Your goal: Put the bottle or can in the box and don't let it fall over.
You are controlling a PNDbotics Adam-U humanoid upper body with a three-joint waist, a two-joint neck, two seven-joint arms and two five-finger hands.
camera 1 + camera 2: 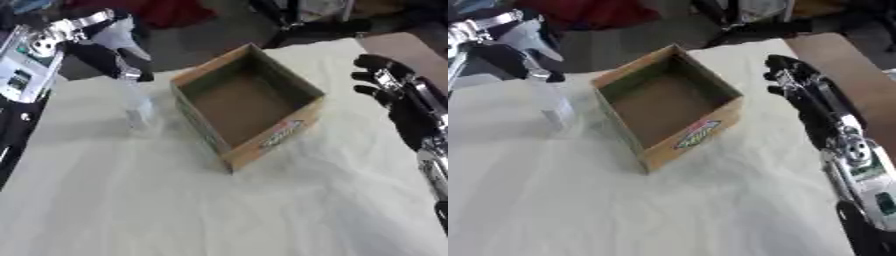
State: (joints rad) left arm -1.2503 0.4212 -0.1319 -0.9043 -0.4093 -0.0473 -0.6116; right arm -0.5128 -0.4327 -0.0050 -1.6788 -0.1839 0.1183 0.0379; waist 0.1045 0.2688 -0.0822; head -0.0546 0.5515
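**Entry: bottle at grasp, box empty**

Clear plastic bottle [137, 102]: left of frame centre, standing upright on the white-clothed counter [262, 210], long axis vertical, cap up, just beside the open brown cardboard box [248, 105].

Left hand [109, 52]: upper left, at the bottle's top; whether its fingers close on it cannot be told.

Right hand [385, 82]: right edge, fingers relaxed, holding nothing.

Handling advice: keep the bottle vertical, clear the box wall, set its base flat inside.

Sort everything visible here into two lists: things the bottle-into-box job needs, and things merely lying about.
Needed: clear plastic bottle, open cardboard box, left hand at the bottle's top, right hand hovering open.
Lying about: white tablecloth, red object beyond the table.
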